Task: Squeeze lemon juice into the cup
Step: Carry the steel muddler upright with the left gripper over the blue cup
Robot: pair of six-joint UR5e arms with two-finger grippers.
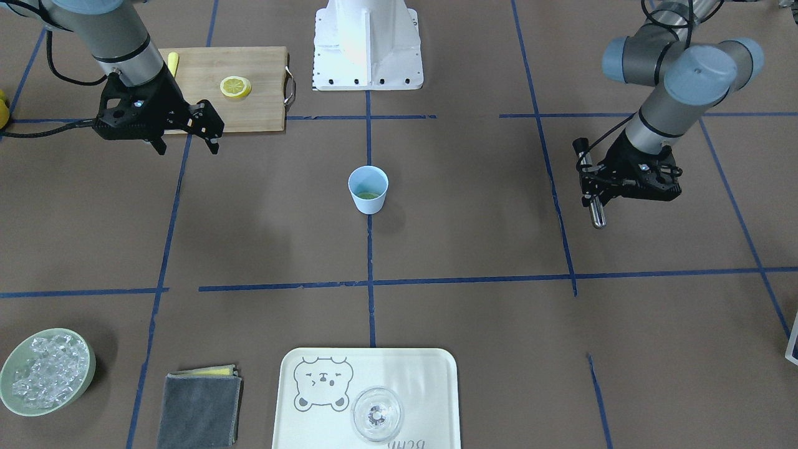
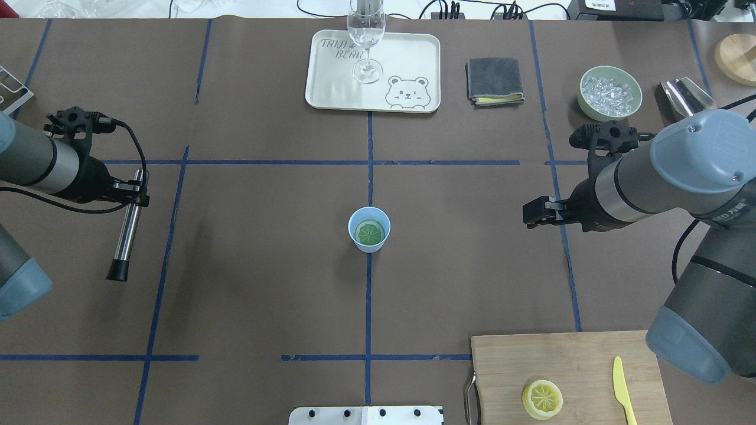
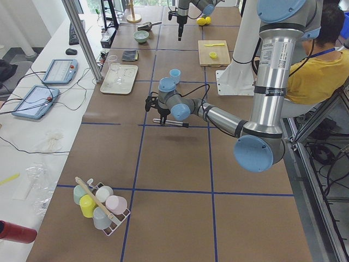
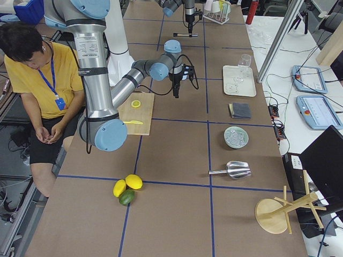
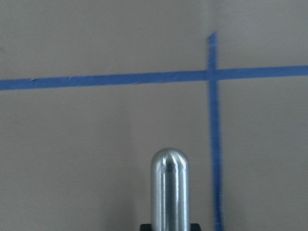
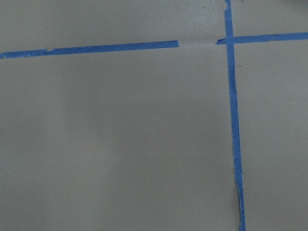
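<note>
The step in hand was judged to be the bringing of the metal rod, already picked up, to the cup. The lemon lay cut face up on the cutting board [image 2: 567, 360] by the tabletop's robot-side edge. The cup [image 2: 369, 229] stood at the tabletop's middle, with a green slice seen inside. The right gripper [image 1: 187, 148] was spread wide and empty, touching nothing. Next the left gripper would need to bring the rod over the cup and press the green slice. The left gripper [image 1: 592, 187] was clamped on a metal rod [image 1: 597, 209], well apart from the cup.
</note>
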